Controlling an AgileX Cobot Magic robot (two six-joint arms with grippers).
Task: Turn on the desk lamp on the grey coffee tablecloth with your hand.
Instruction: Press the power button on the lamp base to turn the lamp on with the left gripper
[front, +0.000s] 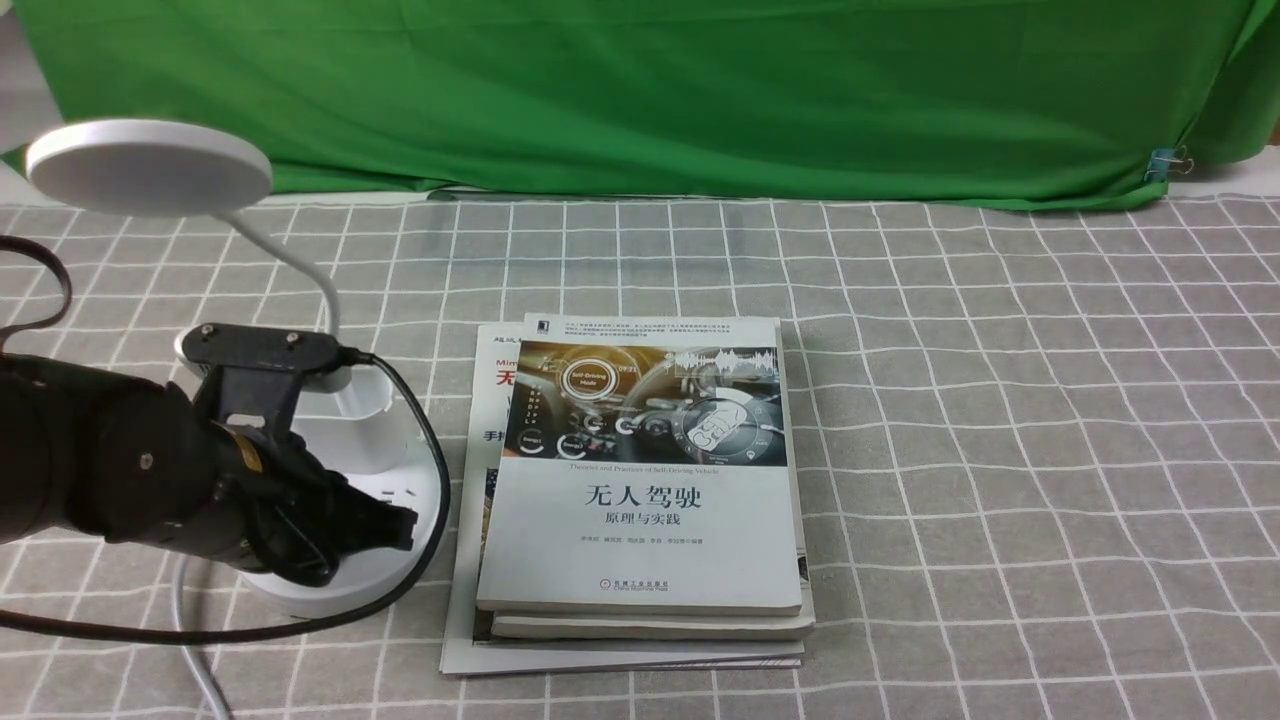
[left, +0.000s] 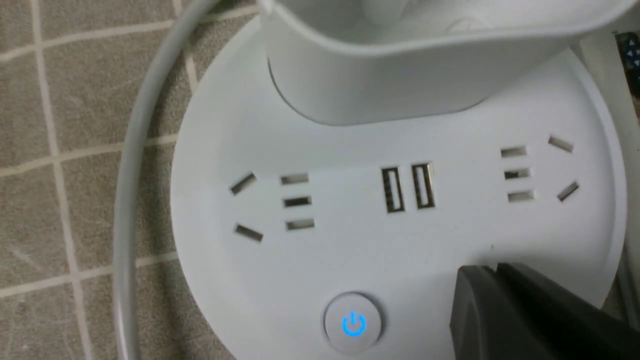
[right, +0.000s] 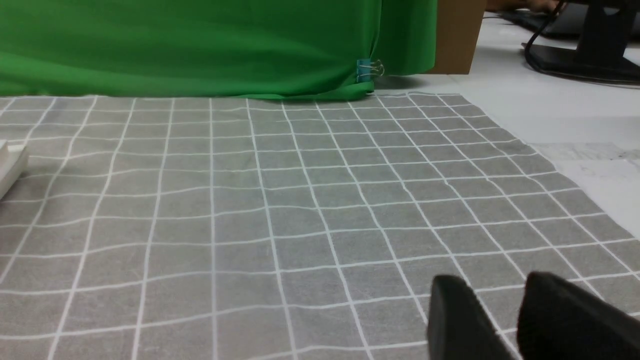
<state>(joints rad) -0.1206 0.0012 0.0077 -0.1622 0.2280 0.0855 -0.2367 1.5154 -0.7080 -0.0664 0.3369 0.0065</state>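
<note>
The white desk lamp stands at the left on the grey coffee tablecloth (front: 1000, 400). Its disc head (front: 148, 165) is up on the bendy neck and shows no glow. My left gripper (front: 405, 525) is shut and empty, with its tip low over the round base (front: 425, 470). In the left wrist view the shut tip (left: 492, 272) is at the base (left: 350, 250), beside a round button with a blue-lit power sign (left: 353, 322). A second button is not visible. The cup (left: 400, 75) stands behind the sockets. My right gripper (right: 492, 295) is slightly open and empty, well above the cloth (right: 250, 200).
A stack of books (front: 645, 470) lies right next to the lamp base. The lamp's white cord (front: 190, 650) and my arm's black cable (front: 430, 470) run past the base. The green backdrop (front: 640, 90) with a clip (front: 1165, 163) hangs behind.
</note>
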